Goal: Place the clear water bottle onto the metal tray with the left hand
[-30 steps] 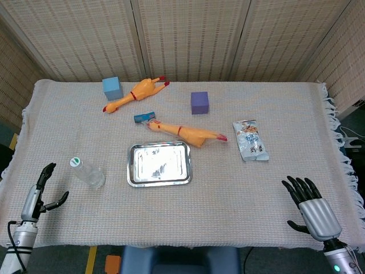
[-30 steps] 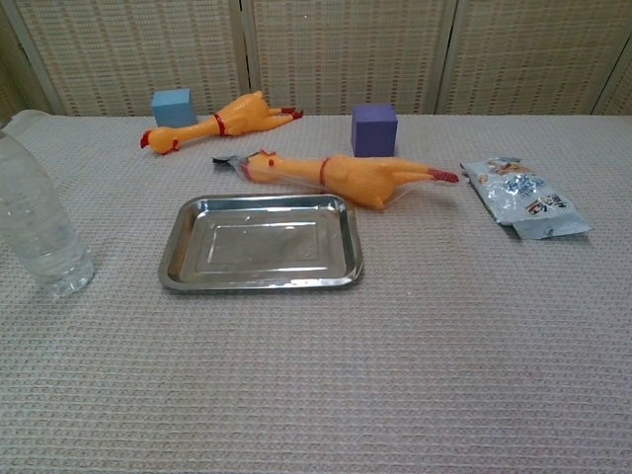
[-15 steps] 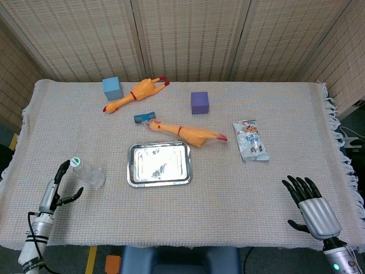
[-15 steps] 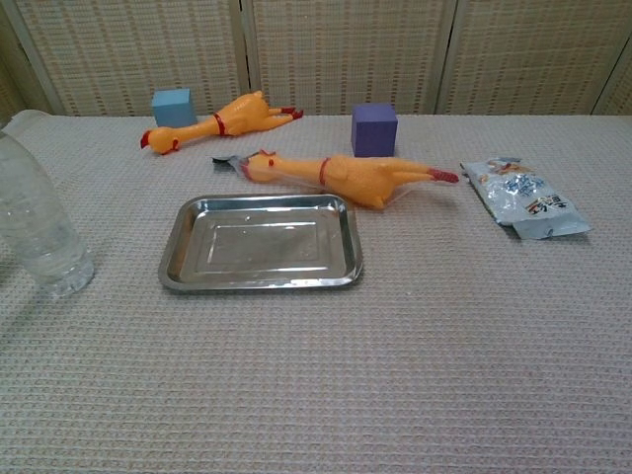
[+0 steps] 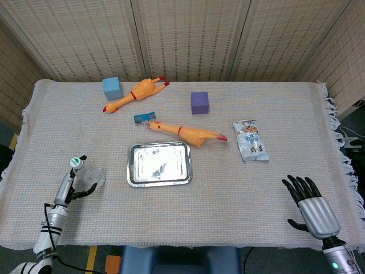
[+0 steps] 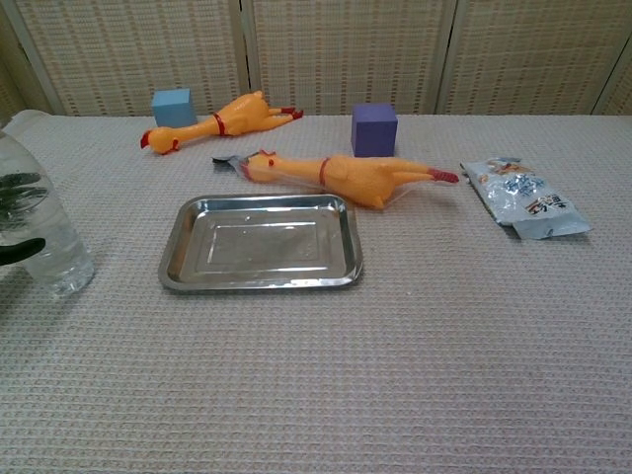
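Note:
The clear water bottle [image 5: 93, 176] with a green-and-white cap stands upright at the table's front left, to the left of the metal tray [image 5: 130, 165]. My left hand [image 5: 71, 184] is right beside it, dark fingers apart on either side of the bottle. In the chest view the fingertips of the left hand [image 6: 20, 188] and its thumb show at the left edge against the bottle [image 6: 44, 237], without a plain grip. The tray [image 6: 262, 281] lies bare. My right hand [image 5: 311, 209] rests open at the front right edge, fingers spread.
Behind the tray lies a yellow rubber chicken [image 5: 185, 133] with a small blue item by its head. Further back are a second chicken [image 5: 137, 93], a light blue cube [image 5: 112, 88] and a purple cube [image 5: 199, 103]. A snack packet [image 5: 250, 140] lies to the right.
My left hand has moved forward and to the right from the table's front-left edge up to the bottle, its fingers now showing in the chest view. The bottle and the right hand stayed put.

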Motion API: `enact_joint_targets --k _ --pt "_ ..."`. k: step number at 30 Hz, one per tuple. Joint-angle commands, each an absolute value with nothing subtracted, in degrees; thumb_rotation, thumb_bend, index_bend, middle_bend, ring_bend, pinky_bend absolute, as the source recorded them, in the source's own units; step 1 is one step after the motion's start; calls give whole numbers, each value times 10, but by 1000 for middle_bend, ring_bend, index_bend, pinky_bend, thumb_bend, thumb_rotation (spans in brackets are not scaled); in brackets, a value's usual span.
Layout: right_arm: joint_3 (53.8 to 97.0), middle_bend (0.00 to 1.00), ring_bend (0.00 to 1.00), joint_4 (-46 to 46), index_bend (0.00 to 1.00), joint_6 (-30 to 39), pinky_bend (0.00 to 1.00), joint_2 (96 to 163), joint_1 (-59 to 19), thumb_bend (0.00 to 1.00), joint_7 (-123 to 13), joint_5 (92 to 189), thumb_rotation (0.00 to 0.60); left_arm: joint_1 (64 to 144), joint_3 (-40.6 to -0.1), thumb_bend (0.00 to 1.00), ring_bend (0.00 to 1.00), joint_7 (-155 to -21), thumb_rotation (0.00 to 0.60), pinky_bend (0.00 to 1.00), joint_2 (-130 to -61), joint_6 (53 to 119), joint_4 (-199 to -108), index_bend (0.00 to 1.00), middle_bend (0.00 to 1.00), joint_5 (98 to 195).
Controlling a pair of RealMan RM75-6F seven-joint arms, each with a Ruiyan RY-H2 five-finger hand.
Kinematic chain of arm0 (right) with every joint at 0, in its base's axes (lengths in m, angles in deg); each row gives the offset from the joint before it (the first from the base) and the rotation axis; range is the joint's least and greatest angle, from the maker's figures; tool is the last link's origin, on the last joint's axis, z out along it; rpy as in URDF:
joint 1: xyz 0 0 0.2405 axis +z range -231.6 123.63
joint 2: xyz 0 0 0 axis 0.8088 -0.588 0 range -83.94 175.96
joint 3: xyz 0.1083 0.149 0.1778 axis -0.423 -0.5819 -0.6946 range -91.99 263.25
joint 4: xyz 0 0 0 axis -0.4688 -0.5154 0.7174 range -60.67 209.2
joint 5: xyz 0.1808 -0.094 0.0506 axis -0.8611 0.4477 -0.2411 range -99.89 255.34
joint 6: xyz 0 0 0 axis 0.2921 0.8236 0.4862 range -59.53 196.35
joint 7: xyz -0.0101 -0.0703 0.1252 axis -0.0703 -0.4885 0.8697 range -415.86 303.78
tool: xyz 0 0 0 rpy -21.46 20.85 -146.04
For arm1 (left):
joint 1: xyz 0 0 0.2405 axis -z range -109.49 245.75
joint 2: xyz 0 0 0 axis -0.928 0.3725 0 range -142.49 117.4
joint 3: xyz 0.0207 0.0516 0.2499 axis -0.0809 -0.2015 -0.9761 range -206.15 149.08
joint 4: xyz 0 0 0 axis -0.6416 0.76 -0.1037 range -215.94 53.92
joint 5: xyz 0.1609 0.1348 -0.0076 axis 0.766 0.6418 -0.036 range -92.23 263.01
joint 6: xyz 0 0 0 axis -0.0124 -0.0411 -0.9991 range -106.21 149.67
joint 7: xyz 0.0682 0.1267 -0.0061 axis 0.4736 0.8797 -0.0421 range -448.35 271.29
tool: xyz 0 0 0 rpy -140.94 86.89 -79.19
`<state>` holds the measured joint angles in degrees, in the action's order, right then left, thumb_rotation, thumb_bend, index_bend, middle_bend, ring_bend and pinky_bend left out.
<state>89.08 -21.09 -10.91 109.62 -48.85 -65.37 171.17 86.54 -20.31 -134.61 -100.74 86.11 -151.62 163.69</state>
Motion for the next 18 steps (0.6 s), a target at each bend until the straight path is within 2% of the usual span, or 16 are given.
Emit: enact_joint_targets --k 1,5,8,10,13,18 --pt "891 0 0 -211 0 -108 0 1096 -488 28 -654 1711 600 869 -202 303 0 -1339 600 11 -1009 859 -1519 0 0 1635" --pt "892 0 0 -212 0 -110 0 1097 -489 28 -655 1712 600 874 -200 304 0 -1337 600 13 -1008 848 -1523 0 0 1629" --pt "892 0 0 -212 0 -110 0 1097 -489 28 -655 1712 600 875 -197 315 0 -1328 600 32 -1010 844 -1520 9 49 1622" --pt "892 0 0 -211 0 -110 0 1097 -489 28 -655 1712 600 875 -194 332 9 -1325 600 79 -1011 843 -1520 50 123 1616" --pt "892 0 0 -211 0 -109 0 1097 -488 28 -655 1712 600 873 -192 372 74 -1322 600 172 -1012 847 -1520 139 225 1612" --pt "893 0 0 -212 0 -107 0 1097 -488 28 -657 1712 600 866 -189 456 165 -1318 600 267 -1011 858 -1522 244 322 1608"
